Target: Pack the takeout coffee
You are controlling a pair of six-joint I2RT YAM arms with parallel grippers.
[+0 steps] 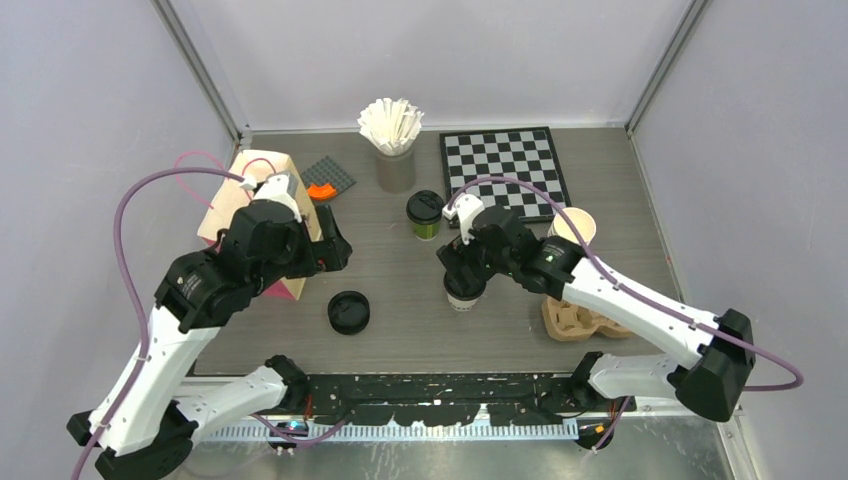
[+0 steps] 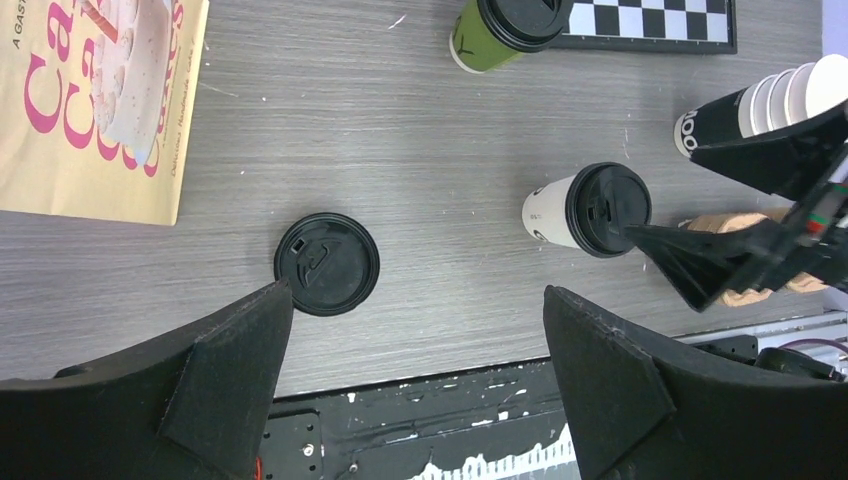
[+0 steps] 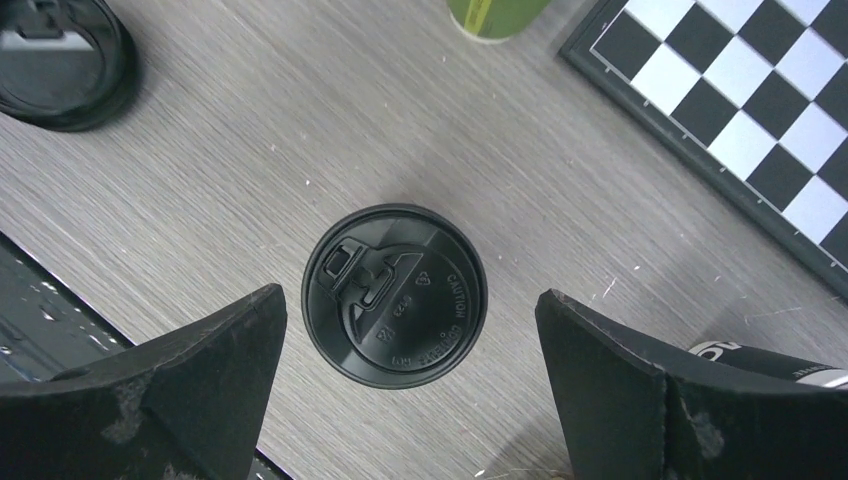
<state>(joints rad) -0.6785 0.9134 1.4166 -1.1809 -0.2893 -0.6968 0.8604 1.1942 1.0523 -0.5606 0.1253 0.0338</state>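
Observation:
An olive-green takeout coffee cup (image 1: 425, 213) with a black lid stands upright mid-table, left of the chessboard; it also shows in the left wrist view (image 2: 500, 30) and at the top edge of the right wrist view (image 3: 495, 15). A second lidded cup (image 1: 463, 292) has a white wall (image 2: 548, 213). My right gripper (image 1: 466, 268) hangs open straight above its black lid (image 3: 395, 295), one finger on each side, not touching. My left gripper (image 1: 335, 250) is open and empty (image 2: 417, 295) above the table, beside the cream paper bag (image 1: 258, 200).
A loose black lid (image 1: 349, 311) lies near the front edge. The brown pulp carrier (image 1: 580, 318) sits front right, with a stack of cups (image 1: 573, 228) behind it. A chessboard (image 1: 505, 165), a holder of white sticks (image 1: 392, 130) and a grey studded plate (image 1: 328, 178) stand at the back.

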